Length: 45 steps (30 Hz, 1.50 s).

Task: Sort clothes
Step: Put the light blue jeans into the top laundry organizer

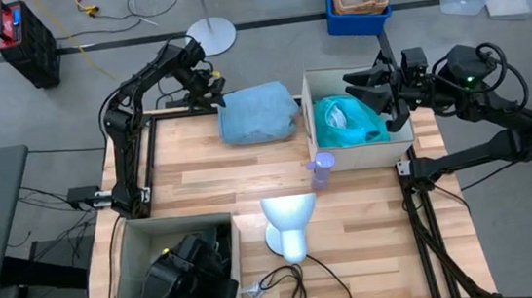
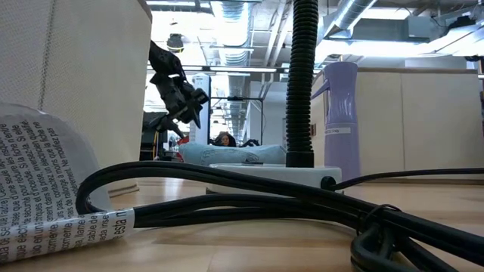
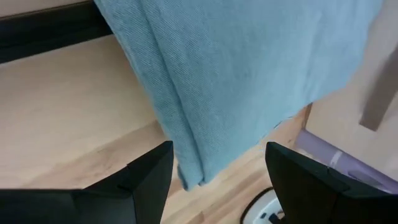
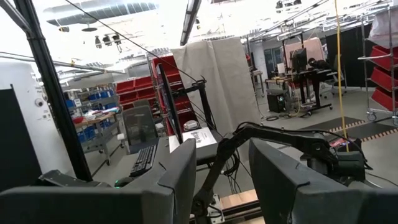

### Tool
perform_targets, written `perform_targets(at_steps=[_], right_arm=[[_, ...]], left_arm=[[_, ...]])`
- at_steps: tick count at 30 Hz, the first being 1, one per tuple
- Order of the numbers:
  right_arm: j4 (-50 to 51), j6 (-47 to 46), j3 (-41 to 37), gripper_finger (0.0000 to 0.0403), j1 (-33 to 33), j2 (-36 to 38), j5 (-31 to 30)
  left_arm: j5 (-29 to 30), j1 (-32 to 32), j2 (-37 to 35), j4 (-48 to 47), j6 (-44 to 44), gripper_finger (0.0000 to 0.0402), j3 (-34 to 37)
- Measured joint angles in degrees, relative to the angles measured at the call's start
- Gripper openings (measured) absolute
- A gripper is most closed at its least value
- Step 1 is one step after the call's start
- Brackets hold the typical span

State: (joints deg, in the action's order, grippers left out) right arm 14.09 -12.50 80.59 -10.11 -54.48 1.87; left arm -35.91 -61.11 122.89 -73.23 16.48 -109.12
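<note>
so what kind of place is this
Probably an industrial robotics lab or workshop: red parts bins on shelving, exposed ceiling ducts, and computer workstations beyond the wooden table.

The pale blue garment (image 3: 249,68) is matt twill-woven cloth on a smooth, pale wooden table (image 1: 370,207) — the lilac bottle (image 2: 338,121) looks smooth plastic.

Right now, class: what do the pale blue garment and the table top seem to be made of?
Pale blue garment: woven cloth, probably cotton twill, matte, with fine diagonal ribs and soft folds. Table top: wood, smooth light planks with visible grain and seams.
</note>
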Motion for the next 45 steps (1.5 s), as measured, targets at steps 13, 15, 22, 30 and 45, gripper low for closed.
perform_targets(at_steps=[13, 15, 22, 30, 45], right_arm=[[0.00, -1.17, -0.01, 0.0162, -0.02, 0.11, 0.00], [0.04, -1.17, -0.01, 0.0162, -0.02, 0.09, 0.00], [0.09, -1.15, -0.01, 0.0162, -0.02, -0.33, 0.00], [0.04, -1.15, -0.01, 0.0162, -0.04, -0.33, -0.17], [0.07, -1.60, -0.01, 0.0162, -0.04, -1.07, -0.39]], left_arm=[[-2.89, -1.48, -1.93, -2.23, -3.87, 0.0188, -4.57], [-0.64, -1.59, -1.95, -2.34, -3.97, 0.0188, -4.90], [1.41, -0.85, 3.80, -5.27, -4.30, 0.0209, -3.72], [1.40, -1.35, 4.13, -5.27, -4.86, 0.0231, -4.88], [0.70, -1.22, 3.91, -4.85, -5.34, 0.0219, -4.24]])
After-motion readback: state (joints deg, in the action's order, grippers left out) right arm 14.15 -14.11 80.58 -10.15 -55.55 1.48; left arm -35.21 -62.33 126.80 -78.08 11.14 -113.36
